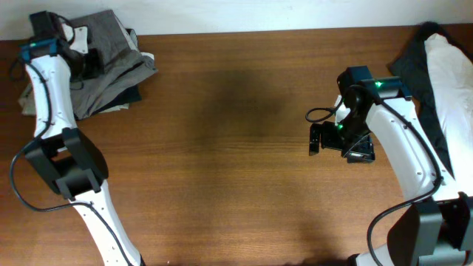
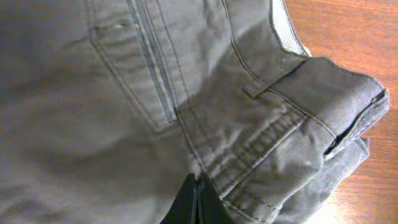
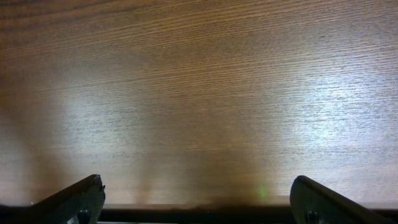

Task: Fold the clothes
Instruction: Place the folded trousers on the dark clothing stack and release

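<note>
A pile of folded grey trousers [image 1: 111, 55] lies at the far left corner of the table. My left gripper [image 1: 87, 59] hovers over that pile; in the left wrist view its fingers [image 2: 198, 198] are pressed together with no cloth between them, just above the grey trousers' waistband and zip seam [image 2: 186, 93]. My right gripper [image 1: 314, 139] is at the right of the table, low over bare wood, its fingers [image 3: 199, 199] spread wide apart and empty. A heap of unfolded clothes, black [image 1: 414, 63] and white [image 1: 452, 70], lies at the far right edge.
The brown wooden table [image 1: 236, 148] spans the view. A darker garment [image 1: 126, 100] shows under the grey pile. The arm bases stand at the front left [image 1: 70, 166] and front right [image 1: 436, 229].
</note>
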### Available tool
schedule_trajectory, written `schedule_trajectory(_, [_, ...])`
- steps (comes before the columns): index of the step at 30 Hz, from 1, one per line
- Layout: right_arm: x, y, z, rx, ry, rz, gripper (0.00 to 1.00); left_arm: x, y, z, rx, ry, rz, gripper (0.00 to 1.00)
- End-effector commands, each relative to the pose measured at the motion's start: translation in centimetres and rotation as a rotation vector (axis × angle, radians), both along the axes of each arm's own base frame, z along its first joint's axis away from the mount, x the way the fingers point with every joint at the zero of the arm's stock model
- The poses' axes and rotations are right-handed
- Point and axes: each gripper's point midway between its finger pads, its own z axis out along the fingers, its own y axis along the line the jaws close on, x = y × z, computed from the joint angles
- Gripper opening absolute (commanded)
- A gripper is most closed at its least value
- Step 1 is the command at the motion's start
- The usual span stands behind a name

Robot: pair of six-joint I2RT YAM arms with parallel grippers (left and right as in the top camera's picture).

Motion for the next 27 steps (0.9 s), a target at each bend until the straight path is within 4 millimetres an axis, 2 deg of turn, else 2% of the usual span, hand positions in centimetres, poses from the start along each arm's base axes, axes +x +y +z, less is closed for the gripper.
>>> schedule_trajectory(1, [0.2, -0.1, 0.4, -0.009, -0.014, -0.006, 0.99, -1.3, 1.1, -4.2, 0.008, 0.109, 0.058, 0.01])
schedule_trajectory(3, [0.3, -0.1, 0.4, -0.008, -0.017, -0.006, 0.99, -1.6, 1.1, -6.4, -0.004, 0.148, 0.058, 0.01])
schedule_trajectory(4, [0.3, -0.1, 0.4, -0.009, -0.016, -0.006, 0.99, -1.7, 1.0, -6.7, -0.006, 0.156, 0.057, 0.01])
schedule_trajectory(7, [0.3, -0.1, 0.4, -0.008, -0.018, -0.006, 0.99, -1.6, 0.6, -4.7, -0.018, 0.130, 0.048, 0.01])
schedule_trajectory(9, [0.4, -0.1, 0.4, -0.008, -0.023, -0.006, 0.99, -1.2, 0.3, -0.7, -0.018, 0.053, 0.039, 0.01])
schedule_trajectory(10, [0.5, -0.1, 0.4, -0.008, -0.025, -0.006, 0.99, -0.7, 0.4, 3.0, 0.004, -0.027, 0.038, 0.01])
schedule_trajectory(13, [0.5, -0.1, 0.4, -0.008, -0.028, -0.006, 0.99, 1.8, 1.4, 11.8, 0.090, -0.297, 0.043, 0.01])
schedule_trajectory(15, [0.7, 0.0, 0.3, -0.007, -0.034, -0.006, 0.99, 3.8, 3.3, 14.5, 0.176, -0.425, 0.096, 0.01])
schedule_trajectory(18, [0.6, -0.1, 0.4, -0.007, -0.029, -0.006, 0.99, 6.3, 5.6, 14.0, 0.257, -0.503, 0.157, 0.01])
schedule_trajectory(20, [0.2, -0.1, 0.4, -0.009, -0.014, -0.006, 0.99, 8.0, 8.2, 12.2, 0.340, -0.533, 0.234, 0.01])
schedule_trajectory(21, [0.0, -0.1, 0.4, -0.009, -0.007, -0.006, 0.99, 8.5, 9.7, 10.5, 0.380, -0.525, 0.278, 0.01])
schedule_trajectory(23, [-0.1, -0.1, 0.4, -0.010, -0.001, -0.006, 0.99, 8.9, 11.0, 7.4, 0.395, -0.487, 0.302, 0.01])
schedule_trajectory(25, [-0.2, -0.1, 0.4, -0.010, 0.004, -0.006, 0.99, 9.1, 11.8, 1.8, 0.383, -0.411, 0.302, 0.01])
schedule_trajectory(26, [-0.3, -0.1, 0.4, -0.010, 0.007, -0.006, 0.99, 9.1, 11.9, 0.3, 0.380, -0.390, 0.301, 0.01])
schedule_trajectory(27, [-0.5, -0.1, 0.4, -0.011, 0.014, -0.006, 0.99, 9.1, 12.2, -2.6, 0.373, -0.356, 0.301, 0.01])
